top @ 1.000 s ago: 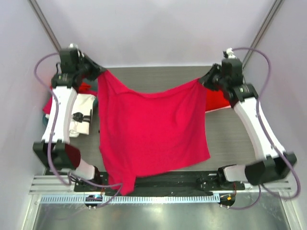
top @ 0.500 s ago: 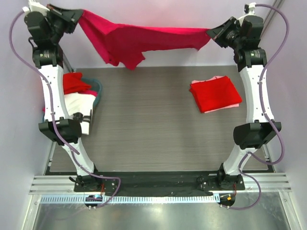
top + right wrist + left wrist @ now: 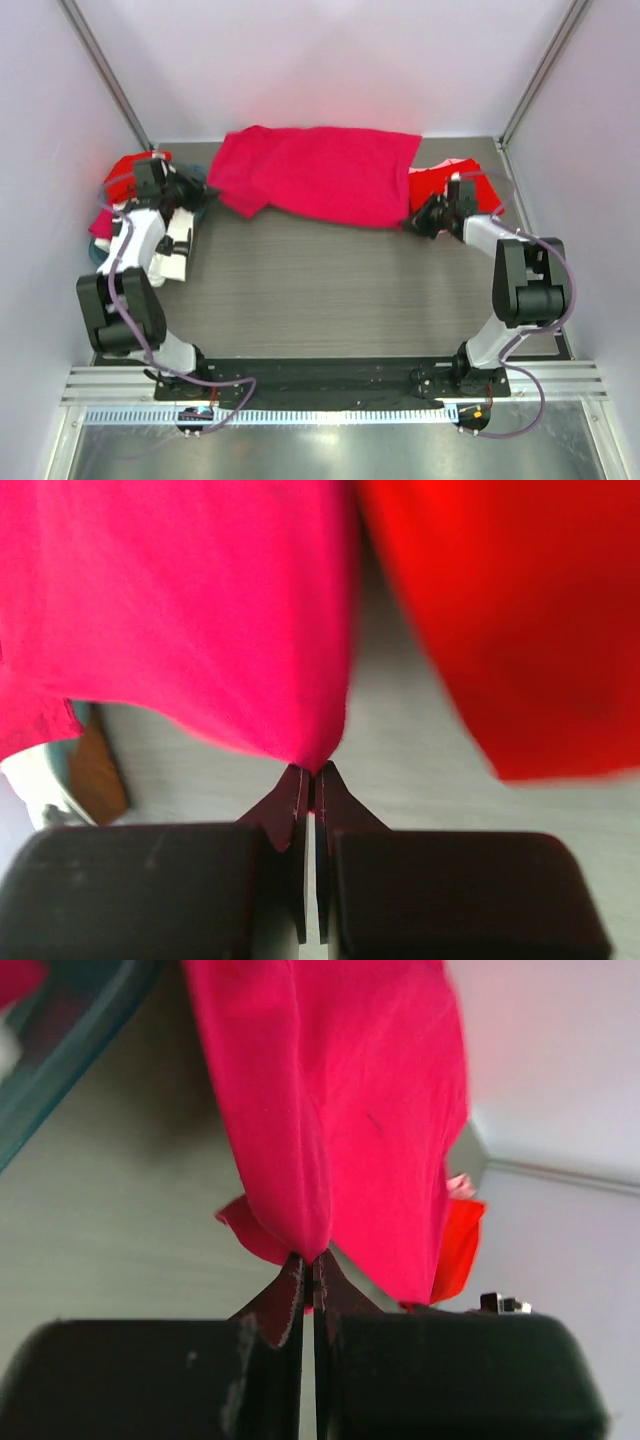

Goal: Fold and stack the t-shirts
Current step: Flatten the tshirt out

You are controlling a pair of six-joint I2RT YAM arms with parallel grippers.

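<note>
Top external: the crimson t-shirt (image 3: 320, 180) is being lowered over the far side of the table (image 3: 330, 280). One near corner is at the left gripper (image 3: 200, 192) and the other at the right gripper (image 3: 418, 220); the folded stack (image 3: 458, 180) sits just beside its right end.

Left wrist: the jaws are pressed together on a pinch of the shirt, with the teal basket (image 3: 70, 1060) at upper left.

Right wrist: the jaws are likewise clamped on a corner.

The step looks like laying out for folding. Next, both would need to let go cleanly, then regrip an edge — without dragging wrinkles in.

Lab enclosure: plain white walls (image 3: 330, 60), aluminium frame (image 3: 585, 385).
</note>
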